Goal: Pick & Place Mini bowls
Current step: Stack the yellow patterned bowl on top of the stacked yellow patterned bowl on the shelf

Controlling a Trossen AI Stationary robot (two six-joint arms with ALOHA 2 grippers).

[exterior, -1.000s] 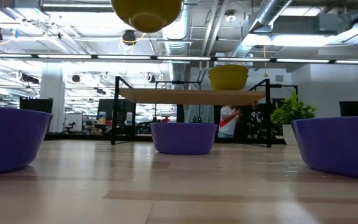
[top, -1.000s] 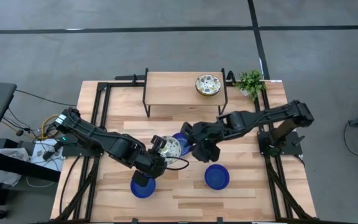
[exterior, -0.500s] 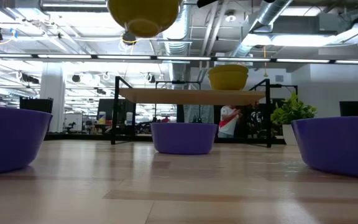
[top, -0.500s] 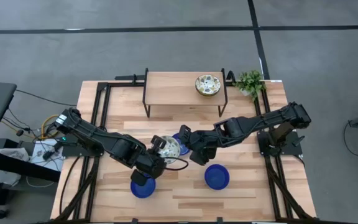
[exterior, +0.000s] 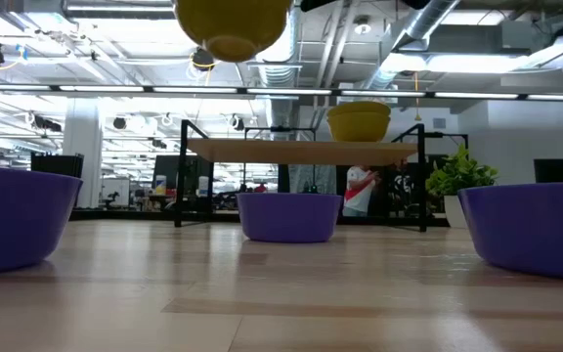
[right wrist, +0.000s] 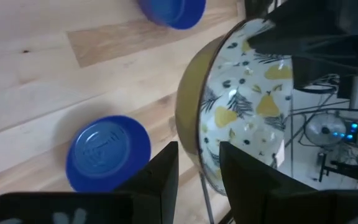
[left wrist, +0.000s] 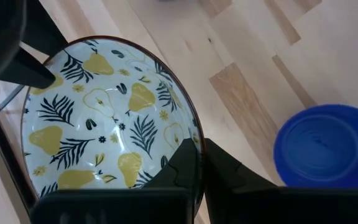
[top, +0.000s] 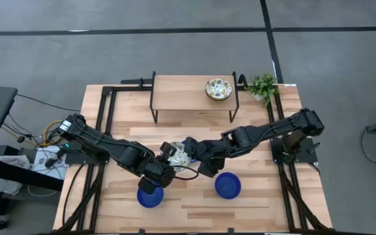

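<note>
A blue bowl (top: 150,196) and a second blue bowl (top: 228,185) are seen on the table's (top: 253,202) near part. Above the middle, a patterned bowl (top: 178,154) is held off the table, its rim pinched by the closed left gripper (top: 166,163). The right gripper (top: 193,151) is parted around the opposite rim. A third blue bowl (exterior: 289,216) sits beneath. Farther back, another patterned bowl (top: 219,89) rests on the shelf (top: 175,91).

Grey floor (top: 175,46) crossed by dark seam lines surrounds the wooden table (top: 194,196). Exposed ceiling ducts (exterior: 428,29) and strip lights (exterior: 115,93) run overhead; a potted plant (top: 262,85) sits at one table corner.
</note>
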